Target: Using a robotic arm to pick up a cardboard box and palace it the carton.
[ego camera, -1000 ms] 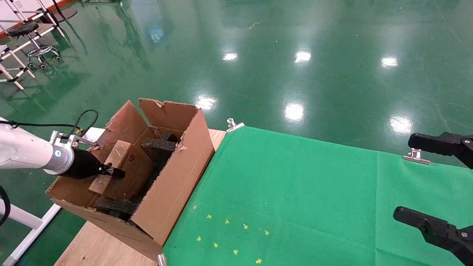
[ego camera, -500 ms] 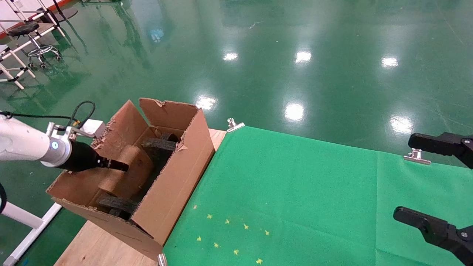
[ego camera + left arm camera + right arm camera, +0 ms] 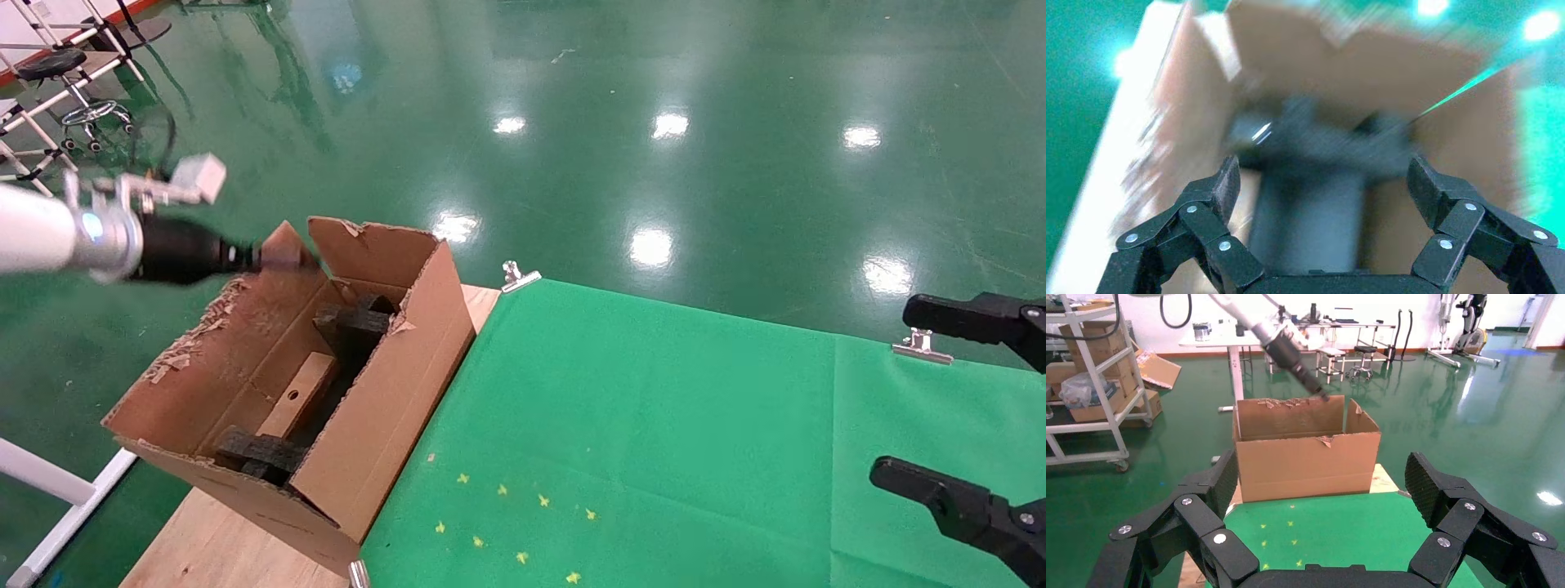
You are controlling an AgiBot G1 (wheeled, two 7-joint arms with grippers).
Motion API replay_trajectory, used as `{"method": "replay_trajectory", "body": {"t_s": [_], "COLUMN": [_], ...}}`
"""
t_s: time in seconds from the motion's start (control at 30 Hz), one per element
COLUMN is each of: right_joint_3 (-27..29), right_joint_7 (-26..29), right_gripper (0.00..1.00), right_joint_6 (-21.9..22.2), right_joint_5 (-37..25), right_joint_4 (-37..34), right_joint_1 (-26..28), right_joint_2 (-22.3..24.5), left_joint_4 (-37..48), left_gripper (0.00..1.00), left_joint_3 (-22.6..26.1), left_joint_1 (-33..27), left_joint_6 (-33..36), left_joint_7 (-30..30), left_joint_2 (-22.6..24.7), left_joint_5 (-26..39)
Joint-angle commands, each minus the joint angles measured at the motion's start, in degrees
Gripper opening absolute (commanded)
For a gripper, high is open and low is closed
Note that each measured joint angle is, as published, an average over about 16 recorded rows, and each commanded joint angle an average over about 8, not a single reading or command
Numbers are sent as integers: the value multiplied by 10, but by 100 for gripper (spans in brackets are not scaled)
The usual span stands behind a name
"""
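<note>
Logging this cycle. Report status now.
Left gripper open, empty, above the carton rim. Cardboard box inside carton among foam. Right gripper open, parked over green cloth. Nothing obstructing.

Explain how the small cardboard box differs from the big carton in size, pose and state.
The cardboard box is slim and far smaller; the carton is large enough to hold it.
The cardboard box lies slanted inside among dark foam pieces; the carton stands on the wooden table.
The cardboard box looks closed; the carton is open, with ragged torn flaps.
Both are brown cardboard.
</note>
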Motion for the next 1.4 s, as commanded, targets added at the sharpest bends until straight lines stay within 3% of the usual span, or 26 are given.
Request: {"method": "replay_trajectory", "body": {"t_s": [0.03,0.4,0.57,0.83,1.4], "right_joint_3": [0,0,0,0,0], "right_joint_7": [0,0,0,0,0], "right_gripper": [100,100,100,100,100], "right_joint_6": [0,0,0,0,0], "right_joint_5": [0,0,0,0,0], "right_joint_4": [0,0,0,0,0], "right_joint_1": [0,0,0,0,0], "right_joint_2": [0,0,0,0,0], "left_joint_4": [-9,-74,-85,-94,-263], "left_gripper": [100,100,100,100,100], "left_joint_3": [-11,-71,-87,-89,-207], "left_joint_1": [-19,-43,-41,-28,113], "left_joint_6": [16,145,173,161,180], "left_joint_7": [-1,-60,-71,-55,51], "left_joint_2": [-5,-17,-19,-21,-40], "left_joint_5": [-16,-114,-140,-132,-189]}}
